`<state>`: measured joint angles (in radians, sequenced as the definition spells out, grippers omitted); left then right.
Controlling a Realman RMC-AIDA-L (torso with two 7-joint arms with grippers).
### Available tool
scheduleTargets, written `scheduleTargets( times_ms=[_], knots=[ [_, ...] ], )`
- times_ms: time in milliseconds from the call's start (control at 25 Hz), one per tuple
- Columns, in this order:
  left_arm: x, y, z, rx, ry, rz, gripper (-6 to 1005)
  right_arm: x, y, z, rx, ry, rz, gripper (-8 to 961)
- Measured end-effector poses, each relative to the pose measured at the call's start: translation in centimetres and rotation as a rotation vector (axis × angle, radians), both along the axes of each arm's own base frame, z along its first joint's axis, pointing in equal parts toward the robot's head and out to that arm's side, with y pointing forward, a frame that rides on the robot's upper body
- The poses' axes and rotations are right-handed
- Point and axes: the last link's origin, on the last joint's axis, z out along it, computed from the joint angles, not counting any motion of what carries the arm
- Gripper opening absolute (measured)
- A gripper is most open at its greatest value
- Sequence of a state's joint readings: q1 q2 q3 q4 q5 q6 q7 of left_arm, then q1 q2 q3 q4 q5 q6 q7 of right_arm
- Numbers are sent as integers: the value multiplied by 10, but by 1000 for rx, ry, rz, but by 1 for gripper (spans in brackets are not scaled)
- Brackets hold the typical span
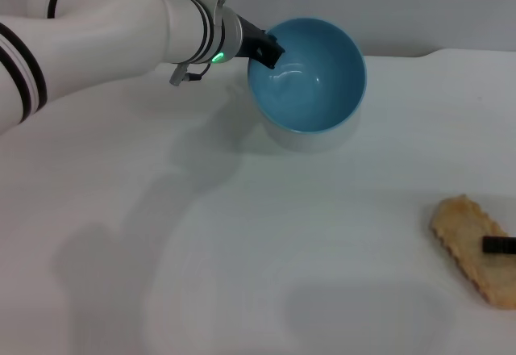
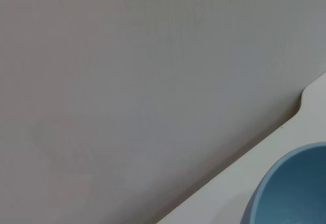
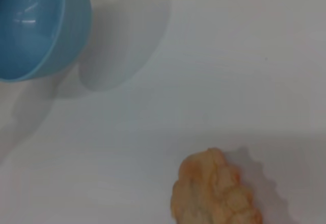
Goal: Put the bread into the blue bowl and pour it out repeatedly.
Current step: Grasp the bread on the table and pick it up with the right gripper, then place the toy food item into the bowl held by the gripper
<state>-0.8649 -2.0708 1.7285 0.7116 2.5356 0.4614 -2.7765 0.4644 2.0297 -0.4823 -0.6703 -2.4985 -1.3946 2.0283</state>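
The blue bowl (image 1: pixel 310 81) looks glossy and smooth, the bread (image 1: pixel 472 246) matt and ridged, the table (image 1: pixel 242 250) smooth white.

The blue bowl (image 1: pixel 310 77) sits far back, the bread (image 1: pixel 472 246) near right, well apart.

The white table (image 1: pixel 242 250) carries the bread (image 1: pixel 472 246), lying flat.

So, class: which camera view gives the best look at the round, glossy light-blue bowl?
The head view: the round, glossy light-blue bowl shows whole, tilted, empty, with the left gripper at its rim. The left wrist view catches only an edge; the right wrist view crops it.
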Motion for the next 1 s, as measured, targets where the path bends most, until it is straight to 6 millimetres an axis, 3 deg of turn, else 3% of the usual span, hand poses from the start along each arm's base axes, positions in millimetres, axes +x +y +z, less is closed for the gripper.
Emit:
scheduleTargets(
  times_ms=[120, 360, 560, 600, 720, 840, 1000],
  knots=[
    [0, 0, 0, -1, -1, 1, -2, -2, 1, -1, -1, 1, 4, 542],
    [-3, -2, -2, -13, 5, 16, -1, -11, 5, 6, 10, 25, 41, 385],
    [-3, -12, -9, -101, 10, 79, -2, -31, 16, 36, 136, 108, 136, 338],
    [-2, -14, -11, -124, 14, 89, -2, -41, 23, 51, 230, 151, 183, 322],
    [3, -24, -20, -195, 26, 109, -2, -53, 29, 60, 304, 197, 235, 280],
    [9, -33, -30, -249, 24, 109, -1, -68, 40, 58, 346, 246, 292, 254],
    [15, -38, -36, -276, 4, 104, -1, -92, 55, 32, 298, 308, 351, 234]
  ],
)
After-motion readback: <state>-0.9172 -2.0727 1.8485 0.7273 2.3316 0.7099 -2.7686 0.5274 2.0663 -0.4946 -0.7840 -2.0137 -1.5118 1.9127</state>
